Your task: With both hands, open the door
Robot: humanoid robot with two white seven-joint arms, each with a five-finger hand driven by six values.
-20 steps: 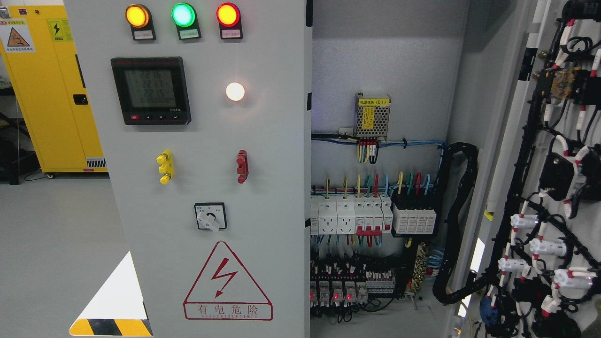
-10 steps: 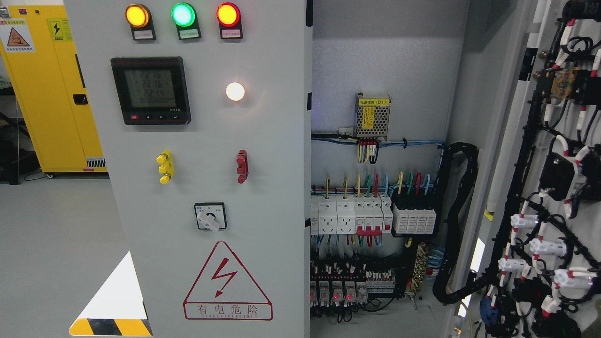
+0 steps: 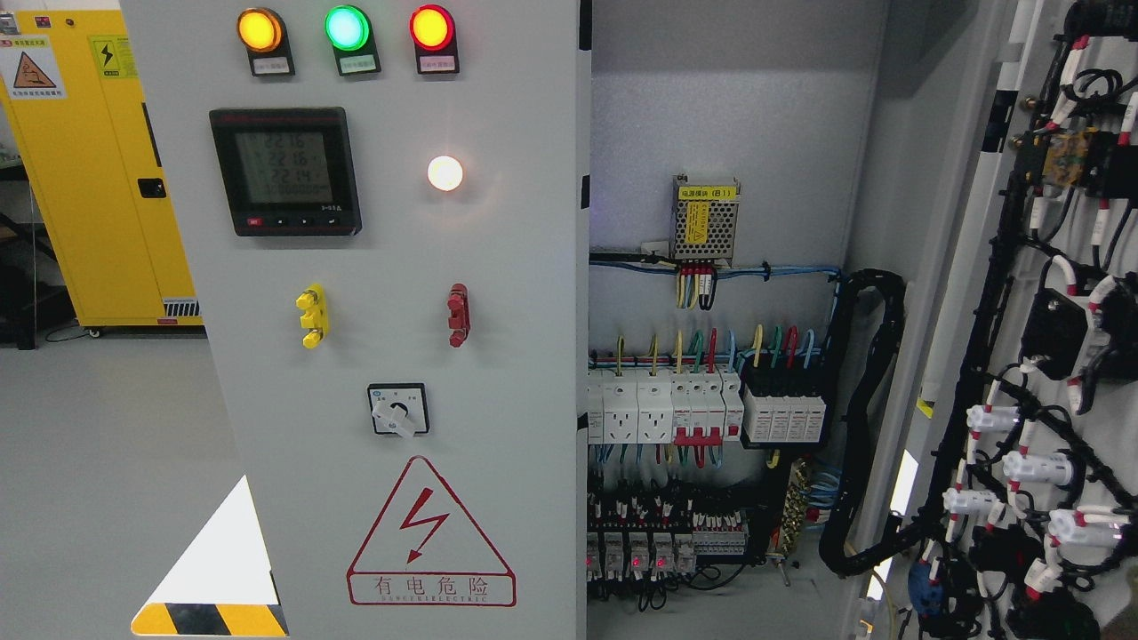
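A grey electrical cabinet fills the head view. Its left door [image 3: 498, 267] stands shut and carries four lit lamps, a digital meter [image 3: 285, 172], a yellow handle [image 3: 312, 316], a red handle [image 3: 458, 315], a rotary switch [image 3: 398, 410] and a red warning triangle. The right door [image 3: 1049, 338] is swung wide open, its wired inner face turned toward me. Between them the cabinet interior [image 3: 729, 116] shows breakers [image 3: 702, 404] and a small power supply [image 3: 706, 218]. Neither of my hands nor arms shows in the picture.
A yellow cabinet [image 3: 89, 178] stands at the far left on the grey floor [image 3: 107, 462]. A black cable bundle [image 3: 867, 427] loops from the interior toward the open door. A yellow-black striped marking [image 3: 209, 620] lies at the lower left.
None of the doors or objects has moved; only the meter's digits have flickered.
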